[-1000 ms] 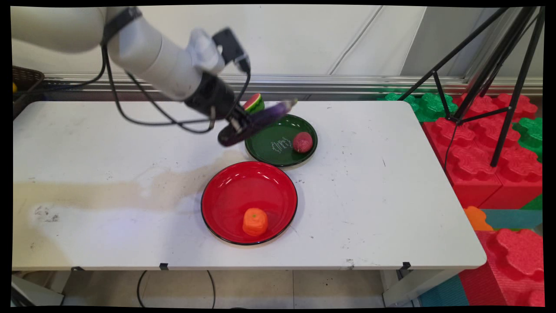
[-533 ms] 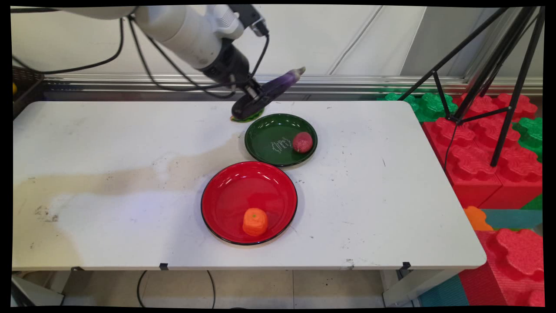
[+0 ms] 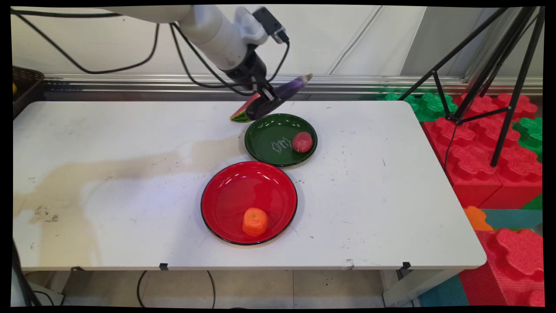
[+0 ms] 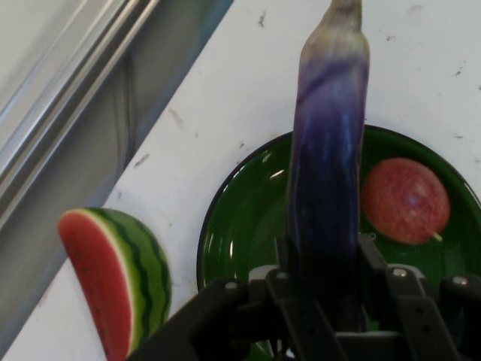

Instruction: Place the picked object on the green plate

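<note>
My gripper [image 3: 268,96] [image 4: 328,263] is shut on a purple eggplant [image 3: 278,95] [image 4: 327,158], held in the air above the far rim of the green plate [image 3: 269,150] [image 4: 240,226]. The eggplant's stem end points up and to the right in the main view. A red round fruit [image 3: 302,142] [image 4: 406,199] lies in the green plate. A watermelon slice [image 3: 241,113] [image 4: 116,274] lies on the table just left of that plate, partly behind the eggplant in the main view.
A red plate [image 3: 234,191] holding an orange fruit [image 3: 255,221] lies nearer the front of the white table [image 3: 391,195]. A black tripod [image 3: 491,74] and red and green foam blocks [image 3: 491,152] stand to the right. A dark basket [image 3: 26,78] is at far left.
The arm lifted the eggplant from over the green plate's left rim, up and toward the back, then shifted it slightly right and lower. The watermelon slice shows again beside it.
</note>
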You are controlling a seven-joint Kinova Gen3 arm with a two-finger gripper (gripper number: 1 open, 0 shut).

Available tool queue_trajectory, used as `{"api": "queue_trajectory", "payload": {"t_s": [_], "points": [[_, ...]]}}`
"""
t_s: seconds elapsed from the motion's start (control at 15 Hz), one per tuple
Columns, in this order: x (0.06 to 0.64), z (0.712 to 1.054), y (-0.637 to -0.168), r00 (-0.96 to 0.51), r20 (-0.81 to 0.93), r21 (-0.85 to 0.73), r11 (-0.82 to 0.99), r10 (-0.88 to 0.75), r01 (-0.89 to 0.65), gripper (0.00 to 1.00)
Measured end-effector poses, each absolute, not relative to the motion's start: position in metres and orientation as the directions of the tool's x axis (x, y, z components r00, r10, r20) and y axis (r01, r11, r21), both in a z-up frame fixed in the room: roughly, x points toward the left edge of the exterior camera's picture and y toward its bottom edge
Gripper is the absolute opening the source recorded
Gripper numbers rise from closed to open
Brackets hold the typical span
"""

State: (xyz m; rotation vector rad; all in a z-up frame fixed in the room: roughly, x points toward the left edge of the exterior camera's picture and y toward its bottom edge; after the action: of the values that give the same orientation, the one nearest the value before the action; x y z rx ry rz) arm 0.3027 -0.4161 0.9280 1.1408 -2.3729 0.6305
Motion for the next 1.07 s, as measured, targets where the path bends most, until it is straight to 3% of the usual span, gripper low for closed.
{"api": "queue_trajectory", "payload": {"t_s": [0.53,1.07], "points": [[0.295,0.879,-0.464,-0.592,0.498,-0.169,0.599,-0.633,-0.783,0.00],[0.297,0.853,-0.482,-0.592,0.464,-0.141,0.604,-0.659,-0.784,0.00]]}}
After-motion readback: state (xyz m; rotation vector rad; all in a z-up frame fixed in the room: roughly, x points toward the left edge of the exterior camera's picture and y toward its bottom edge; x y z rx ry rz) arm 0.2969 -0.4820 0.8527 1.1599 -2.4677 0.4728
